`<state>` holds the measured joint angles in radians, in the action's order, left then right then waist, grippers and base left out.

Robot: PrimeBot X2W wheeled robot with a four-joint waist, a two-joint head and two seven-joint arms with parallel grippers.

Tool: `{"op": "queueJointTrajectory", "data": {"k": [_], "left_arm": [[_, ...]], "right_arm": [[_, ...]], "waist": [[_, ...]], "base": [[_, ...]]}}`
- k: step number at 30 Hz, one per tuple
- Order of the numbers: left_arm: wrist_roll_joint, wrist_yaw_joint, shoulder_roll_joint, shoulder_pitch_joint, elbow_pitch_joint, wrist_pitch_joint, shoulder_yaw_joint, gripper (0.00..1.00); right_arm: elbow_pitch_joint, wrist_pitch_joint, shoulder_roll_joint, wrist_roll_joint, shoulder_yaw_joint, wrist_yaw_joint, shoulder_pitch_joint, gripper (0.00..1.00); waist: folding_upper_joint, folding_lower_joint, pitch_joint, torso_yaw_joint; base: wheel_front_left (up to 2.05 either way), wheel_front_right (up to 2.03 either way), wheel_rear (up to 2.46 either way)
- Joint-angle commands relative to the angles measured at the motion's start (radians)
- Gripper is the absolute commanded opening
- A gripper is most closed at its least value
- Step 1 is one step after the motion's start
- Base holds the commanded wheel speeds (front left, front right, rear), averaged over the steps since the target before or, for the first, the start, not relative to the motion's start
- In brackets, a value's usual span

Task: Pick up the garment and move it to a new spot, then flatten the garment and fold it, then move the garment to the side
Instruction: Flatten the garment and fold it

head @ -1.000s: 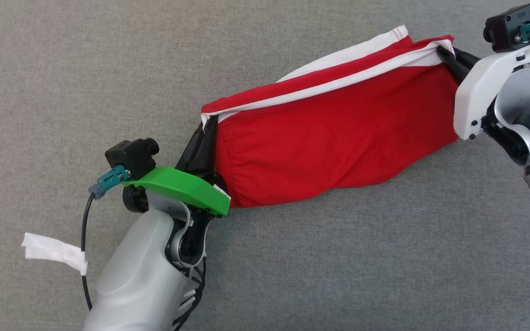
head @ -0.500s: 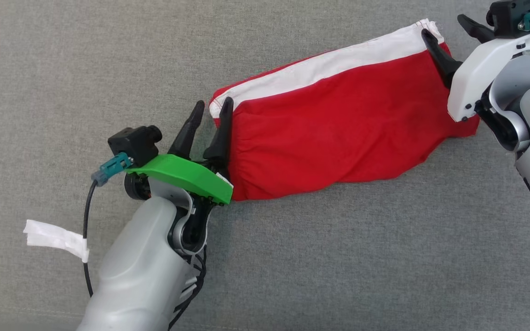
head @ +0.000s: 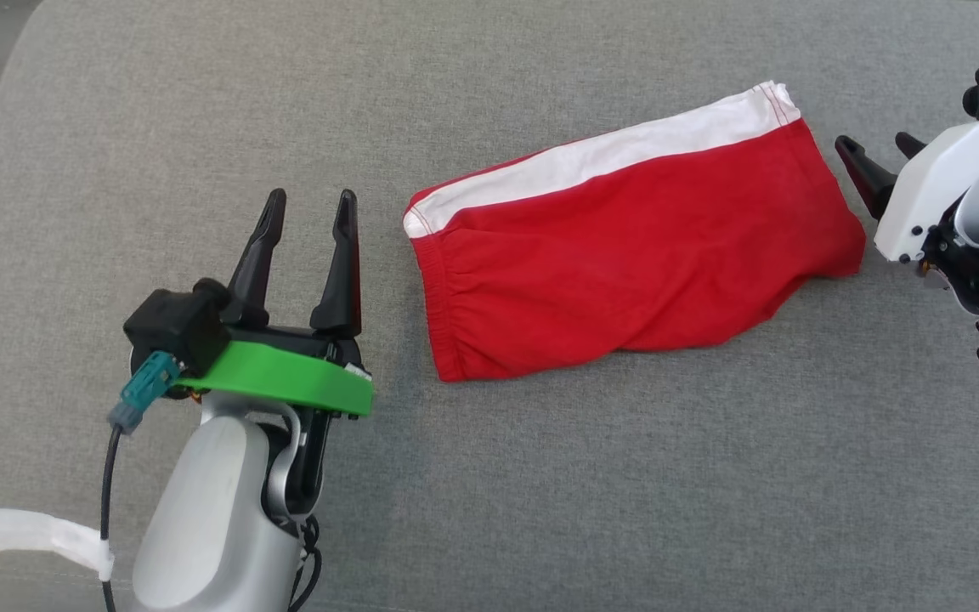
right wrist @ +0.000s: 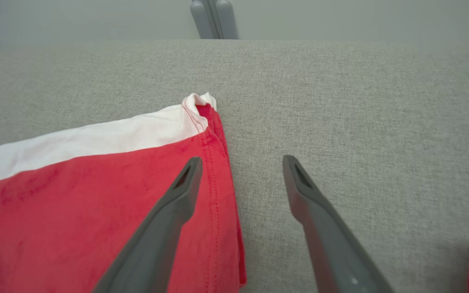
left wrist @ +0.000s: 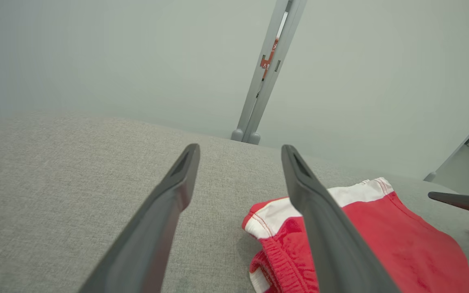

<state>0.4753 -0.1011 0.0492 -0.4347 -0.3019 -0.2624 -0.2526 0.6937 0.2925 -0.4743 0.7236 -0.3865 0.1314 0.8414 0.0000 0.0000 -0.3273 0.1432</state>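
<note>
red garment (head: 625, 263) between splayed left claw (head: 311, 200) and splayed right claw (head: 872, 143)

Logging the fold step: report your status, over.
Left claw open, right claw open. Garment lying free on grey surface. Nothing on top of it.

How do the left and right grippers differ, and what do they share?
The left gripper wears a green bracket, the right gripper a white bracket. The left gripper points up the head view, the right gripper slants up-left. The left gripper stands clear of the red garment, the right gripper close beside its other end. Both are open and empty.
</note>
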Motion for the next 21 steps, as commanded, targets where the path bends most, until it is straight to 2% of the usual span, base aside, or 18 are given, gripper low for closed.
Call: {"op": "queueJointTrajectory", "data": {"k": [1, 11, 16, 21], "left_arm": [[-0.04, -0.004, 0.003, 0.033, 0.022, -0.002, 0.016, 1.0], [-0.177, -0.014, 0.003, 0.172, 0.109, -0.002, 0.083, 1.0], [-0.206, -0.018, 0.003, 0.231, 0.133, -0.002, 0.118, 1.0], [-0.184, -0.02, 0.003, 0.269, 0.147, -0.002, 0.139, 1.0]], "right_arm": [[0.013, 0.008, 0.014, 0.003, 0.014, -0.002, -0.026, 1.0], [0.102, 0.0, 0.07, -0.037, 0.115, -0.002, -0.054, 1.0], [0.162, 0.002, 0.102, -0.093, 0.137, -0.001, -0.063, 1.0], [0.207, 0.032, 0.158, -0.145, 0.115, 0.003, -0.099, 1.0]], "waist": [[0.0, 0.0, 0.01, 0.01], [0.0, 0.0, -0.011, 0.06], [0.0, 0.0, -0.021, 0.088], [0.0, 0.0, -0.025, 0.105]], "base": [[0.0, 0.0, 0.0], [0.0, 0.0, 0.0], [0.0, 0.0, 0.0], [0.0, 0.0, 0.0]]}}
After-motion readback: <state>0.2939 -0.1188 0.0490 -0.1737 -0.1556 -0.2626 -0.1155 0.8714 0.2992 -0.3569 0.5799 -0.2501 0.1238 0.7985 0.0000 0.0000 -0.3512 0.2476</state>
